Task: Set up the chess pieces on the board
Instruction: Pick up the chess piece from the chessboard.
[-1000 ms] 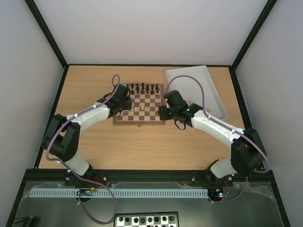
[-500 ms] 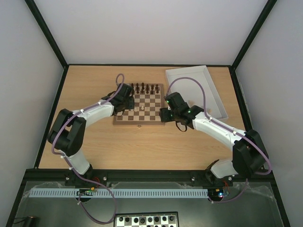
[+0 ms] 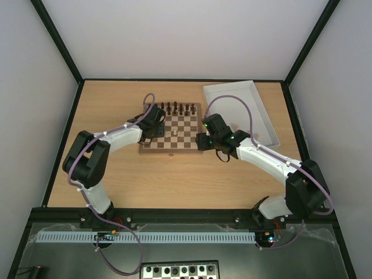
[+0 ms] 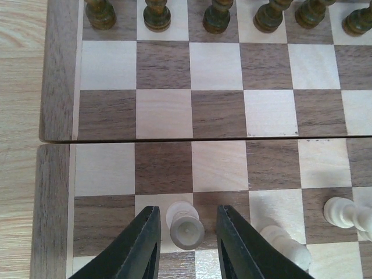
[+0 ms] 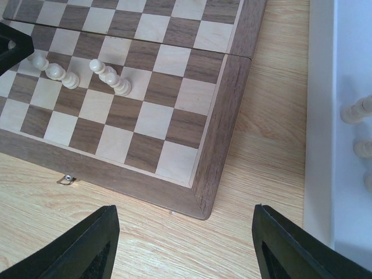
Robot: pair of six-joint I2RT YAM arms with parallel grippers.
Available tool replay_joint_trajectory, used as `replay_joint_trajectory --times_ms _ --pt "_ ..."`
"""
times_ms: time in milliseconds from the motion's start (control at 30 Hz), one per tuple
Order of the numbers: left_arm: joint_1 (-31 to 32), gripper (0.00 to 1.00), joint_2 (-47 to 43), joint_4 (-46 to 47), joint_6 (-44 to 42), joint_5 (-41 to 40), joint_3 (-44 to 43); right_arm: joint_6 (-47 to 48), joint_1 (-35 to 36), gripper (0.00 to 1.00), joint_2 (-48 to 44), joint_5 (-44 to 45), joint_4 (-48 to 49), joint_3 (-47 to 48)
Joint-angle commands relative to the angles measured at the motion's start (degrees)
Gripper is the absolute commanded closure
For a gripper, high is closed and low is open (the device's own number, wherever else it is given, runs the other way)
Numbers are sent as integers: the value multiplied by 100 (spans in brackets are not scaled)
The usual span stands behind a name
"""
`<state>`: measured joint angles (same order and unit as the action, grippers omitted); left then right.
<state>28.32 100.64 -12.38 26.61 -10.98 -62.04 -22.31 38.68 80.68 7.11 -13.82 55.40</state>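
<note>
On board point(image 4: 58, 81), pale piece point(image 4: 185, 228) upright, untouched, within parted left hand point(image 4: 187, 213).

A light wooden table point(image 3: 174, 180) is enclosed on three sides by plain pale walls point(image 3: 186, 35), joined by black frame posts point(image 3: 58, 40); even light is cast over it.

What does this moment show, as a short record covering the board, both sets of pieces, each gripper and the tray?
board: wooden chessboard on the table, between the two arms
dark pieces: lined along the two far rows
pale pieces: three on the board in the left wrist view, one standing between the left fingers
left gripper: open, straddling that standing piece, a slim gap on each side
right gripper: open, empty, over the table by a board corner
white tray: beside the board, more pale ones inside
</note>
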Motion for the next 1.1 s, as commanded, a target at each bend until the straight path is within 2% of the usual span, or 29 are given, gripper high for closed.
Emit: replay_joint_trajectory --times_ms 0,633,1067 --pt "16 72 133 -150 30 -74 -184 7 35 36 -54 44 -94 -88" --pt "16 88 182 -177 74 -193 -214 16 33 36 -50 31 -24 -159" --pt "191 89 -408 -441 158 -352 -22 16 35 37 -101 -66 -15 -167"
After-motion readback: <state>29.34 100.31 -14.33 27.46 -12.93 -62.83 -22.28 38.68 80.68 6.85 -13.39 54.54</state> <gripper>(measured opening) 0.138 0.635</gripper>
